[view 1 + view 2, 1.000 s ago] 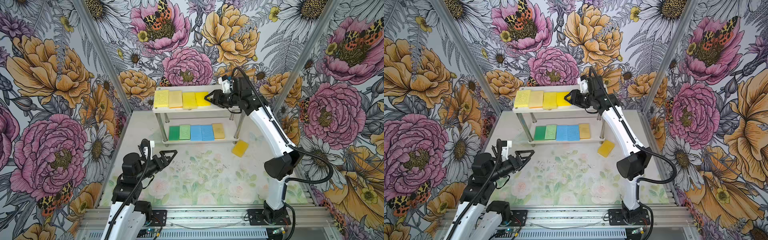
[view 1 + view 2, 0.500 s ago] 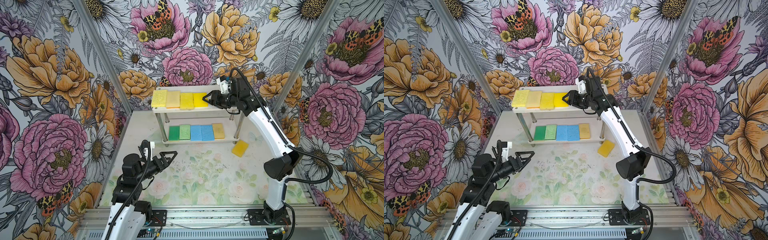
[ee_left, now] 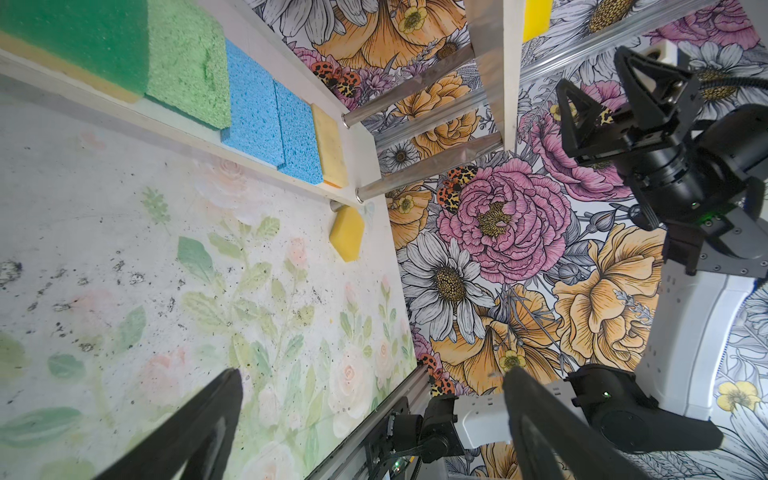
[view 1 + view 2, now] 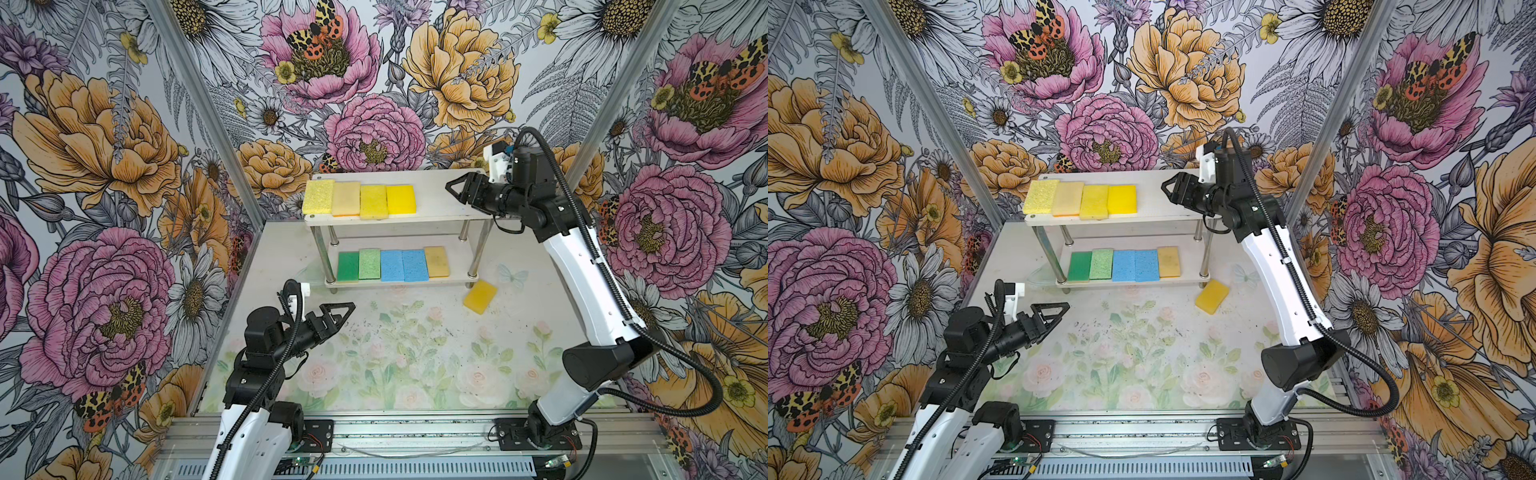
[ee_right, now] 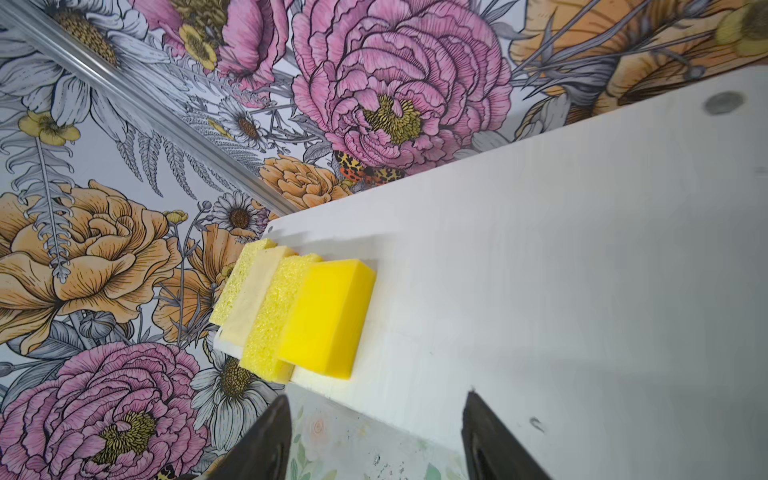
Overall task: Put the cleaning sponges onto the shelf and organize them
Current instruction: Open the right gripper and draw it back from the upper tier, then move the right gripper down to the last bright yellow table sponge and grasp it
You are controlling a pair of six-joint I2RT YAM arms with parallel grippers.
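Our right tool [image 4: 452, 189] hangs at the bare right end of the top board of the shelf [image 4: 434, 208], jaws apart and empty. It is near but clear of the bright yellow sponge [image 4: 401, 200] ending the row of four there. A loose sponge [image 4: 480, 296] lies on the surface just beside the shelf's right front post. Our left tool [image 4: 347, 316] hovers wide open and empty, well apart from it.

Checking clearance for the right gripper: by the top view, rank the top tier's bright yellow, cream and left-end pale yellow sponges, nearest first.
From the right gripper:
1. Bright yellow smooth sponge, right end of the row.
2. Cream sponge, second from left.
3. Pale yellow porous sponge, left end.
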